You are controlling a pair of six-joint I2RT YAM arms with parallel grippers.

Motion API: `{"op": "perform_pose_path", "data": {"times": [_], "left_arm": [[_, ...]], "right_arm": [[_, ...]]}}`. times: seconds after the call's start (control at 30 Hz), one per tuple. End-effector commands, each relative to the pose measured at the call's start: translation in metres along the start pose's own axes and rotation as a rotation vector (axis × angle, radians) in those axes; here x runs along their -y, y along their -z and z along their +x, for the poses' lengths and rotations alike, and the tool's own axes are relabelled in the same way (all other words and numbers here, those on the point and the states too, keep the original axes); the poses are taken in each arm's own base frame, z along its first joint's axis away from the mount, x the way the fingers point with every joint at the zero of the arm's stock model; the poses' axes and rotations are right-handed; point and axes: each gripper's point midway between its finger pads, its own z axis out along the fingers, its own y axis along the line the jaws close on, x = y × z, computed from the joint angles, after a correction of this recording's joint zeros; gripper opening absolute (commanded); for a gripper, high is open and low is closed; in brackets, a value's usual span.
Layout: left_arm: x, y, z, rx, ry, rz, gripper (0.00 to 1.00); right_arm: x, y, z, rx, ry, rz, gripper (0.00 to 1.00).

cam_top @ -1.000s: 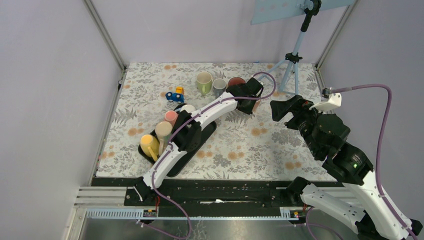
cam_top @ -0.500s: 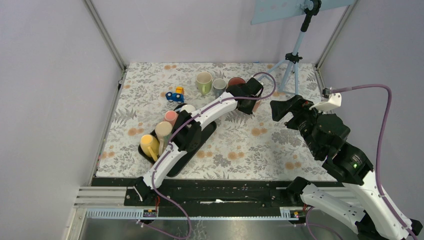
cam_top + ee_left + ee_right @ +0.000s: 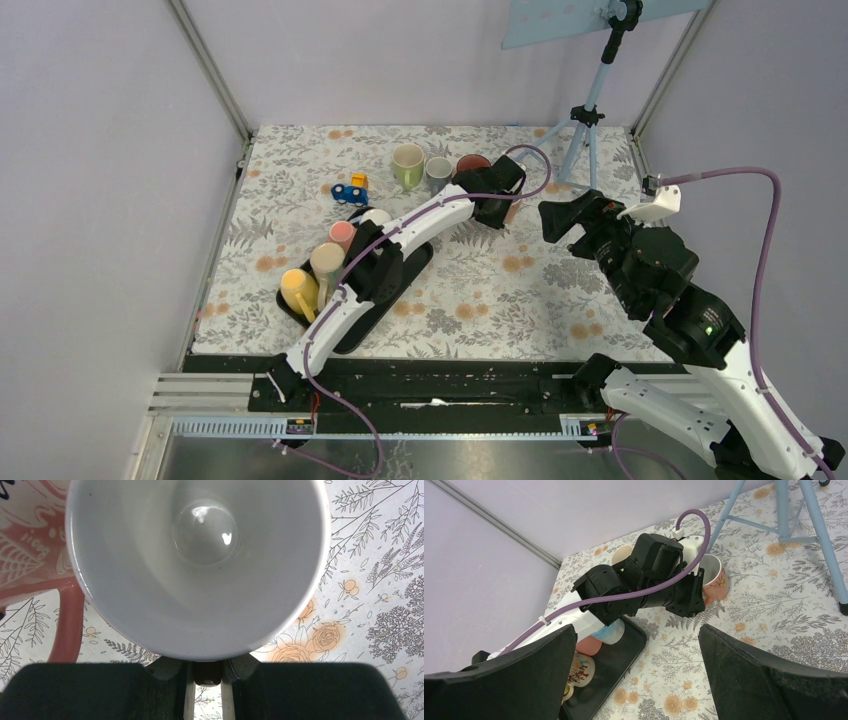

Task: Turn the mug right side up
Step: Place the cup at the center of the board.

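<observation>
Salmon-pink mug, white inside, is at roughly 1 o'clock on the bench, close to the dark red mug that ends the back row with the green mug and grey mug. Right wrist view shows it standing mouth up, base apparently on the floral cloth, with the left arm's head tight against its 9 o'clock side. Left wrist view looks straight down the bore: the base is visible, the rim fills the frame and the handle is at 6 o'clock, between the left fingers. Left fingers are drawn close together with a slim gap at the rim's 6 o'clock edge; can't tell if they pinch the handle or just sit around it. Right fingers are spread wide with nothing between them, parked well apart at 3 o'clock, watching. My read: the flip is effectively done and this is the set-down and let-go stage. The next move needs the left fingers to ease apart if they are clamped, then a clean pull away from the handle. It should not drag the rim or hook the handle, and should not nudge the mug toward the dark red one. Black tray of mugs at 8 o'clock is not involved
</observation>
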Motion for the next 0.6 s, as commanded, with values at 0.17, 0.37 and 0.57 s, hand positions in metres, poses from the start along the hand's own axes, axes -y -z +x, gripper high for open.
{"op": "perform_pose_path", "data": {"times": [0.17,0.37,0.57], "left_arm": [[0.0074,0.0165,-0.0444,0.146,0.013,0.037,0.20],[0.0067,0.0139,-0.0421,0.138,0.013,0.037,0.21],[0.0059,0.0101,-0.0385,0.127,0.011,0.039,0.25]], "right_arm": [[-0.0088,0.0018,-0.0054,0.004,-0.022,-0.031,1.00],[-0.0099,0.0009,-0.0046,0.000,-0.022,-0.033,1.00],[-0.0101,-0.0001,-0.0042,-0.002,-0.022,-0.031,1.00]]}}
